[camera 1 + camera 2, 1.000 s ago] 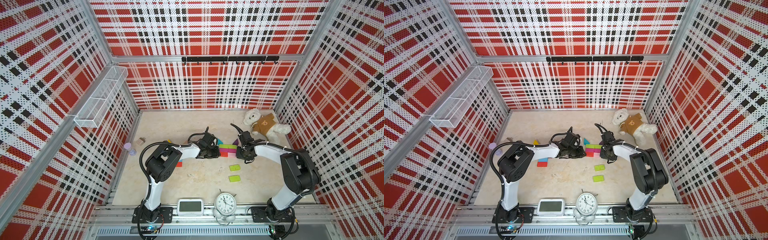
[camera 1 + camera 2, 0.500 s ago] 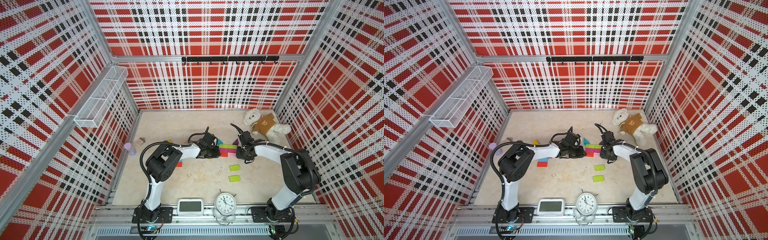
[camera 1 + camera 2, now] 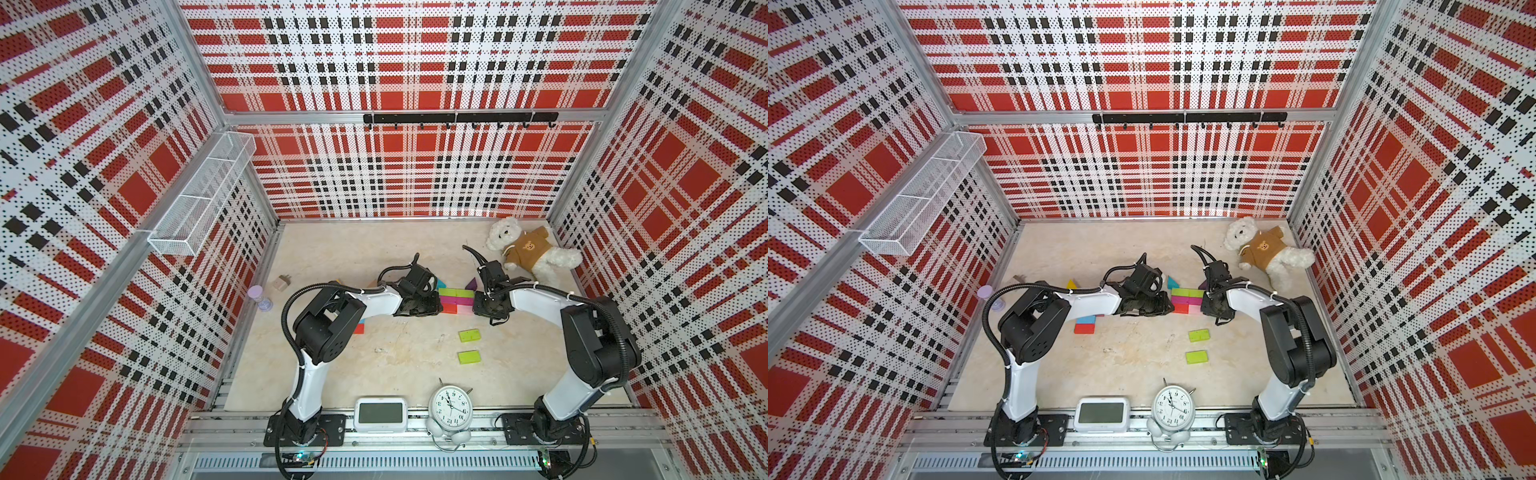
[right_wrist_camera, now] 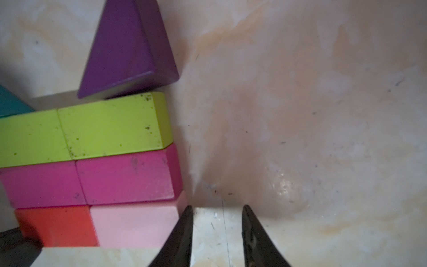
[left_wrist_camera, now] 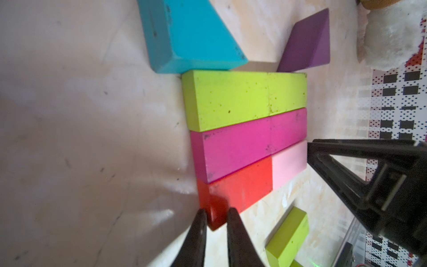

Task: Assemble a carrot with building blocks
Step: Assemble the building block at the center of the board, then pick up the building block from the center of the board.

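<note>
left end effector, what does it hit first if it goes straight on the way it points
The red-orange block; its corner sits right at the tips of the left end effector, likely touching.

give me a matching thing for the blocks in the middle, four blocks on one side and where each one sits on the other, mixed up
Blocks:
1. teal wedge
2. purple wedge
3. pink brick
4. red brick

Places:
a. its end beside a finger of the right gripper
b. by the lime row, at the end nearer the right gripper
c. its end at the tips of the left gripper
d. by the lime row, at the end nearer the left gripper

Pairs: 1-d, 2-b, 3-a, 4-c
</note>
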Tool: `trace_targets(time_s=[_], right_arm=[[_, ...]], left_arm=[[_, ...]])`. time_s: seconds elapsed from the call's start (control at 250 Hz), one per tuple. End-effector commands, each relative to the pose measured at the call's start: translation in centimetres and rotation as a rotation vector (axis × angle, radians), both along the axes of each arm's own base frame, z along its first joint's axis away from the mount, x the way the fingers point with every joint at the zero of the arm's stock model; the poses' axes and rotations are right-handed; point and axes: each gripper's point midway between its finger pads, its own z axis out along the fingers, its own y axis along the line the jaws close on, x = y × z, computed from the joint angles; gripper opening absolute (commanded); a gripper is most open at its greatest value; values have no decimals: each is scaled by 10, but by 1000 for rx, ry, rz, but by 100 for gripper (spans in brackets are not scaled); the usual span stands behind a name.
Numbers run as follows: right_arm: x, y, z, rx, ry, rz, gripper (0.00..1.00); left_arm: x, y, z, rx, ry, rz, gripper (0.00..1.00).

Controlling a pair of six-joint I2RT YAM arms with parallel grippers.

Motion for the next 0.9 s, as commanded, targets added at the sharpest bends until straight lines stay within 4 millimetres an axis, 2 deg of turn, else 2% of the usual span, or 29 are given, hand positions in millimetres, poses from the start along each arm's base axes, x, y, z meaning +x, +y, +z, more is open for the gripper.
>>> trace_targets(time_s=[0.0, 0.32, 0.612, 0.74, 0.896], right_arm=[[9, 2, 3, 5, -22, 6, 38], [9, 0, 11, 1, -38, -3, 38], [7, -8, 33, -9, -85, -20, 40], [-2, -9, 45, 3, -92, -13, 42], [-23, -3, 56, 50, -77, 30, 46]], left_arm=[[1, -9, 5, -14, -10, -1, 20], [3, 3, 20, -3, -29, 46, 22], [3, 10, 35, -9, -58, 68, 22], [5, 22, 49, -12, -84, 98, 22], [10, 41, 76, -46, -139, 152, 23]])
